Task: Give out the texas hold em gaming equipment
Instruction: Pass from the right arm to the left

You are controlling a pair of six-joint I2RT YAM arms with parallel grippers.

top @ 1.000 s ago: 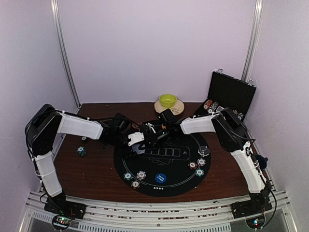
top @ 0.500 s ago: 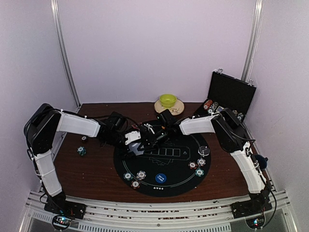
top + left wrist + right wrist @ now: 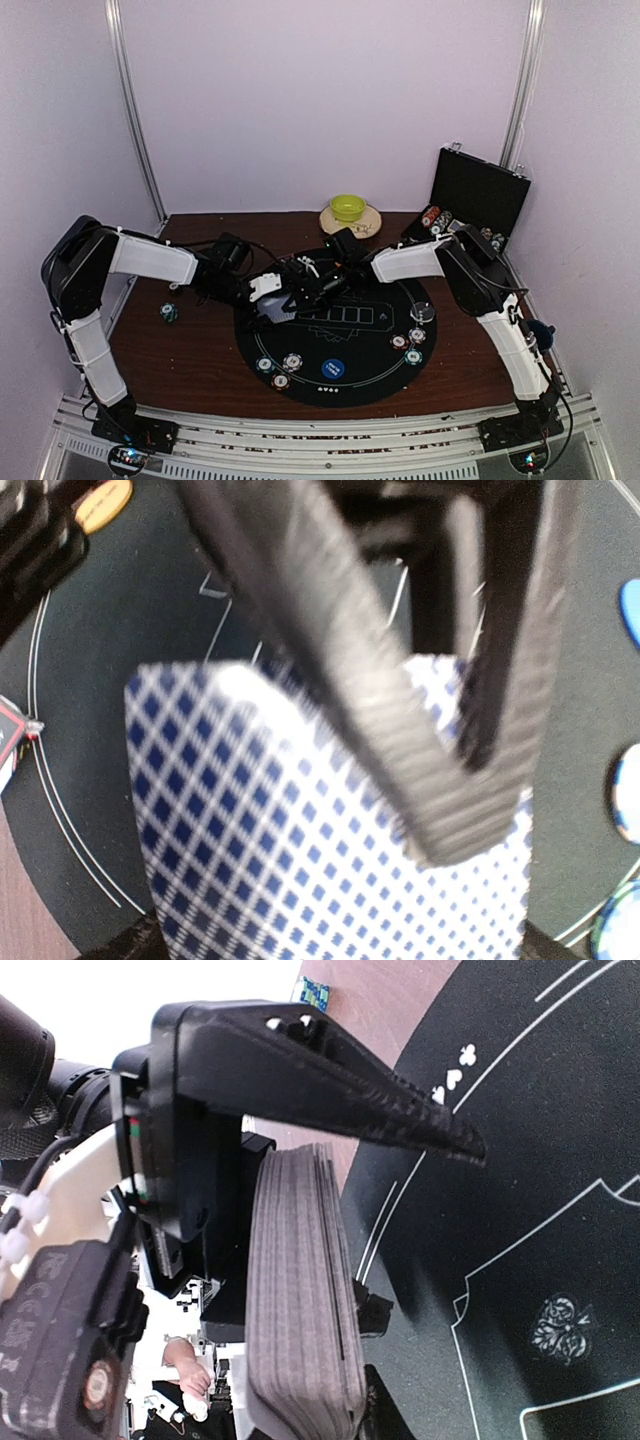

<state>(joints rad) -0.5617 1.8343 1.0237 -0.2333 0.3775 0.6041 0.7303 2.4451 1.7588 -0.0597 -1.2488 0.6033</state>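
Mid-deal, by judgement: deck of cards (image 3: 300,1290) clamped between the right fingers (image 3: 380,730), left fingers (image 3: 380,1100) spread wide either side of it, over the mat (image 3: 380,350); next, settle one firm hold, then draw cards off singly.

Left pincer (image 3: 280,303) seemingly against right pincer (image 3: 308,282)
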